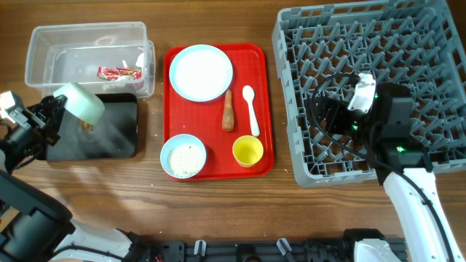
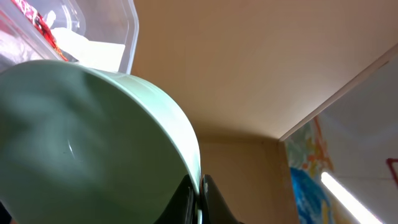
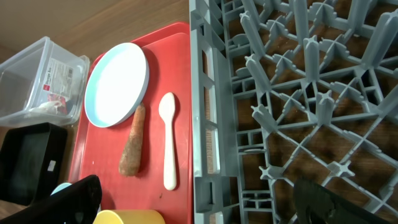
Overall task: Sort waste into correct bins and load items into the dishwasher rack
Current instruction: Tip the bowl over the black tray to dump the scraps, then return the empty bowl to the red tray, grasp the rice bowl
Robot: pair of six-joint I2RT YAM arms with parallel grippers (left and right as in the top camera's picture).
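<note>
My left gripper (image 1: pixel 64 110) is shut on the rim of the pale green bowl (image 1: pixel 81 104), tilted over the black tray (image 1: pixel 116 138); the bowl fills the lower left of the left wrist view (image 2: pixel 93 143). A small brown lump (image 1: pixel 87 125) shows just under the bowl. The clear tub (image 1: pixel 44 51) holds the red-and-white wrapper (image 1: pixel 119 72). On the red tray (image 1: pixel 266 109) lie the light blue plate (image 1: pixel 200 72), orange food stick (image 1: pixel 228 110), white spoon (image 1: pixel 250 108), yellow cup (image 1: pixel 247 151) and light blue bowl (image 1: pixel 183 156) with rice. My right gripper (image 3: pixel 199 199) is open above the grey rack's (image 1: pixel 429 80) left side.
The red tray sits between the bins and the rack. In the right wrist view the rack's left wall (image 3: pixel 202 93) runs beside the spoon (image 3: pixel 168 143), stick (image 3: pixel 132 149) and plate (image 3: pixel 116 84). The wooden table front (image 1: pixel 291 211) lies below.
</note>
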